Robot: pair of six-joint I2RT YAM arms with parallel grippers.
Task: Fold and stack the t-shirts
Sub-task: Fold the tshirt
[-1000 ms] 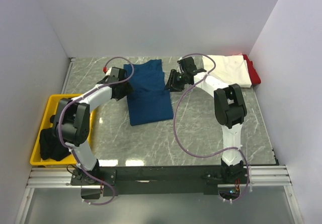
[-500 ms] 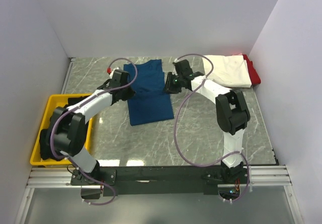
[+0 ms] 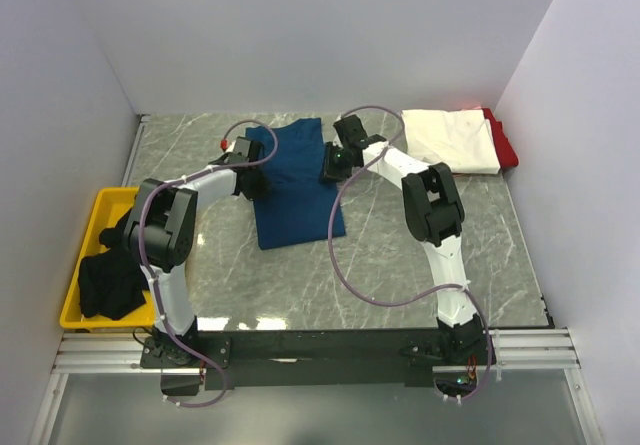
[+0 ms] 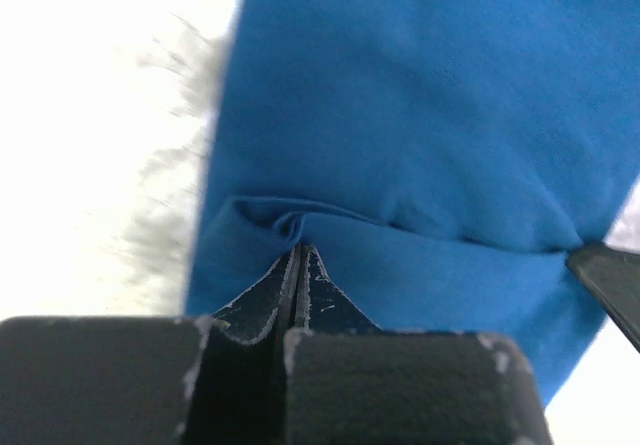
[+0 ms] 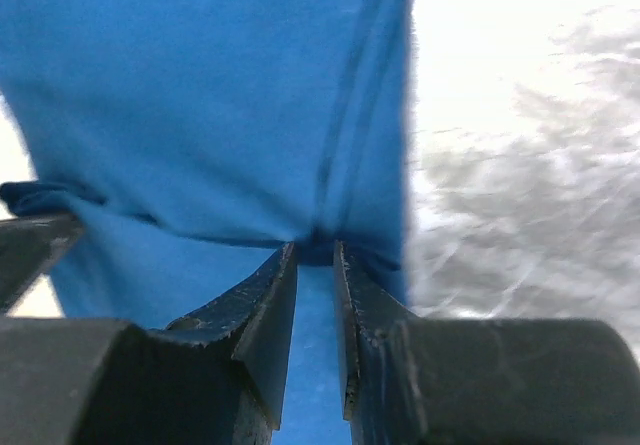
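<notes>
A navy-blue t-shirt [image 3: 296,193] lies partly folded on the marble table, seen in close-up in both wrist views [image 4: 430,115] [image 5: 200,95]. My left gripper [image 3: 250,159] [image 4: 298,249] is shut on a puckered fold at its left edge. At the shirt's right edge my right gripper [image 3: 332,164] [image 5: 315,249] has its jaws a narrow gap apart, with the cloth's edge bunched at the tips. A folded white t-shirt [image 3: 455,139] lies on a red one [image 3: 506,151] at the back right. Black t-shirts [image 3: 106,281] sit heaped in the bin.
A yellow bin [image 3: 100,201] stands at the table's left edge, near my left arm. White walls close in the table at the back and both sides. Purple cables loop over both arms.
Both grippers have come down onto the navy shirt's side edges. The left one has shut on the cloth; the right one's jaws have narrowed.
</notes>
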